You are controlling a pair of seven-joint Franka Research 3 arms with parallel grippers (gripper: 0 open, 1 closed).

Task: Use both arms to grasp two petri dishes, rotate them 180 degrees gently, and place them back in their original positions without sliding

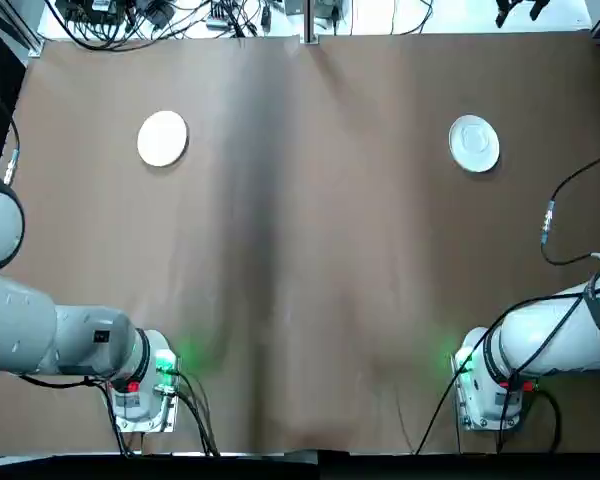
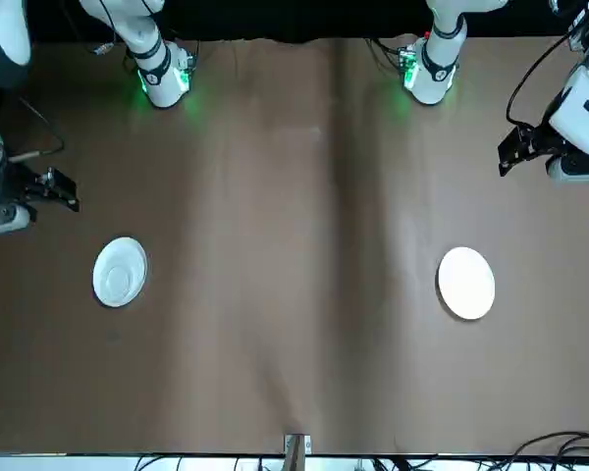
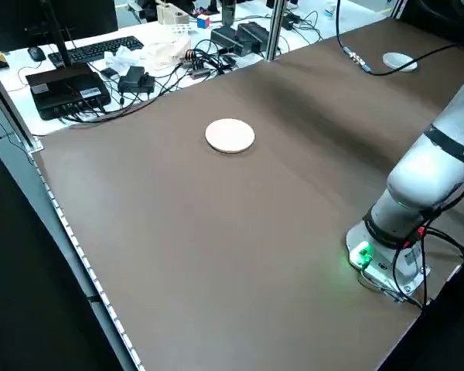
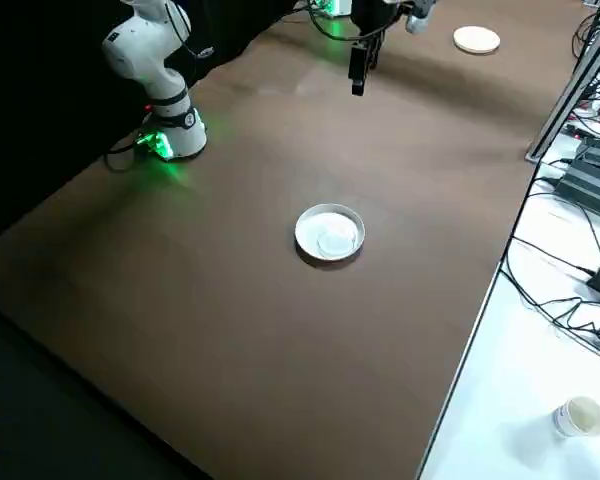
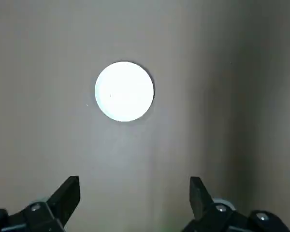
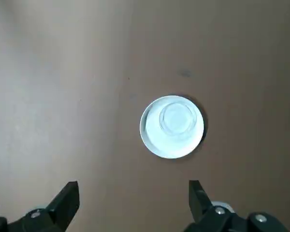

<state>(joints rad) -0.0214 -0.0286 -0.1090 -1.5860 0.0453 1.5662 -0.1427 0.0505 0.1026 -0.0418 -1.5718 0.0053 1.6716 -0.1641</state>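
Observation:
Two petri dishes lie flat on the brown table [image 1: 300, 260]. The plain white dish [image 1: 163, 138] is at the far left, also visible as a dish [image 2: 466, 283] in the front view. The glossier dish with an inner ring [image 1: 474, 143] is at the far right and appears as a ringed dish [image 2: 120, 272] from the front. My left gripper [image 5: 134, 182] hovers open, high over the plain dish [image 5: 124, 91]. My right gripper [image 6: 133, 184] is open too, well above the ringed dish [image 6: 172, 126]. Neither gripper touches anything.
Both arm bases [image 1: 140, 385] [image 1: 490, 385] stand at the near edge with green lights. A metal post [image 1: 308, 20] rises at the far edge's middle. Cables, a keyboard [image 3: 93, 50] and boxes fill the desk beyond. A paper cup [image 4: 580, 415] sits off the table's right.

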